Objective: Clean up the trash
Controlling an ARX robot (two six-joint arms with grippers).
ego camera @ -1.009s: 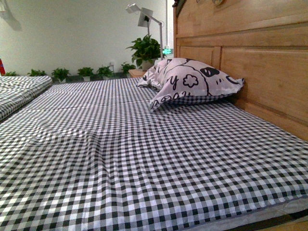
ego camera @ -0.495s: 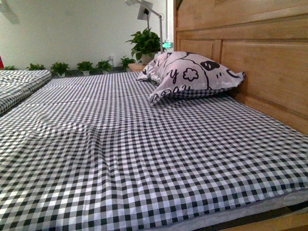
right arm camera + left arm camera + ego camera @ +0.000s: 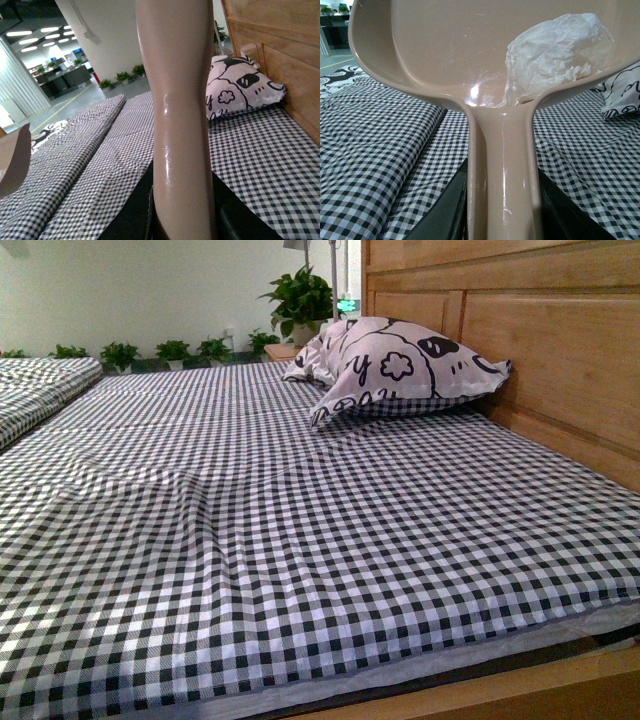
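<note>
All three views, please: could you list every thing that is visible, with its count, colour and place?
Trash: one, white crumpled wad, lying in the dustpan near the handle.
Dustpan: one, beige, held by its handle above the bed.
Second handle: one, beige, in the right gripper; its far end is out of view.
Bed sheet: one, black and white check, covering the bed.
Pillow: one, white with black cartoon print, against the headboard.
Headboard: one, light brown wood, along the right side of the bed.
Potted plants: several, green, by the far wall.
Left gripper: black, closed around the dustpan handle.
Right gripper: black, closed around the second handle.
</note>
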